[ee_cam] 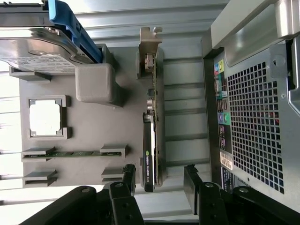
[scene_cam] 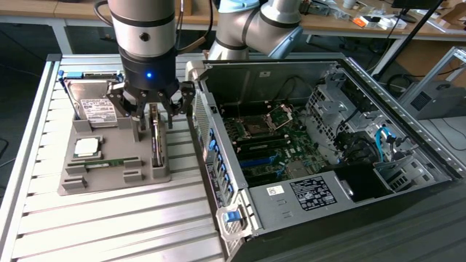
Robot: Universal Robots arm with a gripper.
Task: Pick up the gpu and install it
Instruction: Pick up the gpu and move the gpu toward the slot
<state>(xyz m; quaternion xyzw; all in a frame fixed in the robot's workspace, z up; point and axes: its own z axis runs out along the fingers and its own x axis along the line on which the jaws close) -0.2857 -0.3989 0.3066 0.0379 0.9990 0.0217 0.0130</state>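
The gpu (scene_cam: 156,141) (ee_cam: 151,140) is a thin dark card with a silver bracket. It stands on edge in a slot of the grey holder tray (scene_cam: 109,183) (ee_cam: 93,122). My gripper (scene_cam: 151,115) (ee_cam: 159,180) hangs directly over the card's far end in the exterior view. It is open, with one finger on each side of the card. A gap shows between each fingertip (ee_cam: 127,178) and the card. Nothing is held.
The same tray carries a silver hard drive (scene_cam: 98,109) (ee_cam: 37,51), a CPU (scene_cam: 87,146) (ee_cam: 45,117) and a green RAM stick (scene_cam: 109,162) (ee_cam: 70,153). The open PC case (scene_cam: 407,136) (ee_cam: 258,122) stands close beside the tray, with its motherboard (scene_cam: 269,142) exposed.
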